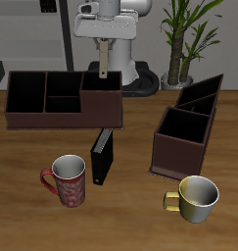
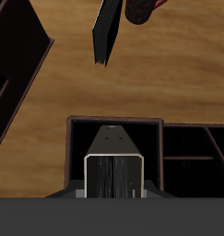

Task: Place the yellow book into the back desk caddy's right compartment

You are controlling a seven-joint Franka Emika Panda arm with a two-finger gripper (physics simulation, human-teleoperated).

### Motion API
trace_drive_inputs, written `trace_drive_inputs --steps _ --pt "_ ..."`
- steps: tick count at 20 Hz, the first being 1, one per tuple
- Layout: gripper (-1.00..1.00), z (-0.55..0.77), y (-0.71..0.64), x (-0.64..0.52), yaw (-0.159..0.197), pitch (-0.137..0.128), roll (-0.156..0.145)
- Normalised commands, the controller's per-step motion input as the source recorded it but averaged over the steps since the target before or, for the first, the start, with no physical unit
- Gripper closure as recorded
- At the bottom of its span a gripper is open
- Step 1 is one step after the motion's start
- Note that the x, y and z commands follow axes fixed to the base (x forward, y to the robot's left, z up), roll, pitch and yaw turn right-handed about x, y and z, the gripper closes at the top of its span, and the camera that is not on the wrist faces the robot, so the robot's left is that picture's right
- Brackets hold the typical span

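The yellow book (image 1: 104, 65) hangs upright in my gripper (image 1: 103, 47), which is shut on its upper end. It is over the right compartment (image 1: 101, 86) of the back desk caddy (image 1: 37, 116), with its lower end about level with the compartment's back rim. In the wrist view the book (image 2: 113, 171) shows end-on, with dark page edges, between my gripper's (image 2: 113, 190) fingers. The compartment's black floor (image 2: 81, 147) lies right beneath it. The caddy's end section and two small middle sections hold nothing.
A black book (image 1: 102, 157) stands in front of the caddy and also shows in the wrist view (image 2: 106, 32). A red mug (image 1: 67, 179) and a yellow mug (image 1: 197, 196) stand near the front edge. A second brown caddy (image 1: 189, 123), turned at an angle, stands beside them.
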Motion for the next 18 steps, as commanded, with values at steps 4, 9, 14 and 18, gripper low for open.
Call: trace_drive_inputs --steps 4,9,14,18 --pt "1.00 -0.27 -0.01 0.07 -0.015 0.026 0.013" --pt "1.00 -0.17 0.04 0.04 0.009 0.010 0.012" --pt "1.00 -0.15 0.05 0.01 0.000 0.014 0.016" --pt "1.00 -0.18 0.00 0.04 -0.005 0.022 0.007"
